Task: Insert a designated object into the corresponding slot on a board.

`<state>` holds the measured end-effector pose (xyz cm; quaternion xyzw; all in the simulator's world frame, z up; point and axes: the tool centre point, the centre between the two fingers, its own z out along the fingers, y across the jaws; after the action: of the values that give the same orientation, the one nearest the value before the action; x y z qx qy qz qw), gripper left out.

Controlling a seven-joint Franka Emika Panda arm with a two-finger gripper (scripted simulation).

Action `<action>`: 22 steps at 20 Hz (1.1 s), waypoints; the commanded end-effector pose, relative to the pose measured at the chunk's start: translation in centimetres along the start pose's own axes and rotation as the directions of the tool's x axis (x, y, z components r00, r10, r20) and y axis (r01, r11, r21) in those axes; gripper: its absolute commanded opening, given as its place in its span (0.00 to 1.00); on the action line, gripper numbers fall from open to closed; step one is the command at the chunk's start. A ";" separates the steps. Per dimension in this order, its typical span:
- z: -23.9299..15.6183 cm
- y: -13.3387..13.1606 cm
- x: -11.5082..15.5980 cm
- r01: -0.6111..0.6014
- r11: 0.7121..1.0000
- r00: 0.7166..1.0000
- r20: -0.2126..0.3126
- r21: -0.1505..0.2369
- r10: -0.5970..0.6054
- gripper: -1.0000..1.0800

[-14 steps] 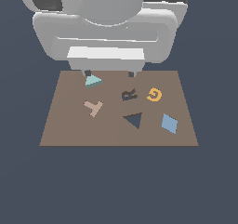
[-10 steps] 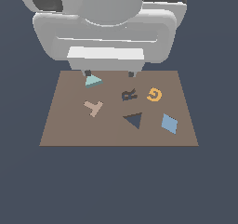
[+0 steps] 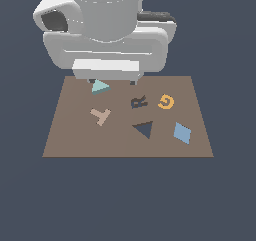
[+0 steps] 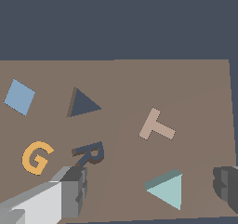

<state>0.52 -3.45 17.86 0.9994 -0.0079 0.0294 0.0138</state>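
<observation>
Tool (image 4: 148, 190) open, fingers still high above the triangle (image 4: 166, 190) on the board (image 3: 70, 140); slot (image 3: 144, 130) lies well apart

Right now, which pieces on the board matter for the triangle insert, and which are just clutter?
Part of the job:
- teal triangle, lying flat on the board, well below the open tool
- dark triangle slot
- brown board

Just lying about:
- tan T
- orange G
- blue diamond
- dark R recess
</observation>
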 end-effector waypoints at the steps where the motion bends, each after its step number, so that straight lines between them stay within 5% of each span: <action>1: 1.5 0.8 -1.2 -0.009 1.000 1.000 0.008 0.003 0.009 0.96; 13: 10.1 4.7 -8.2 -0.056 0.998 0.997 0.050 0.018 0.055 0.96; 22: 12.4 5.6 -10.0 -0.067 0.998 0.996 0.060 0.022 0.065 0.96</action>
<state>-8.75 -9.21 5.19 0.9992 -0.0411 -0.0003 0.0006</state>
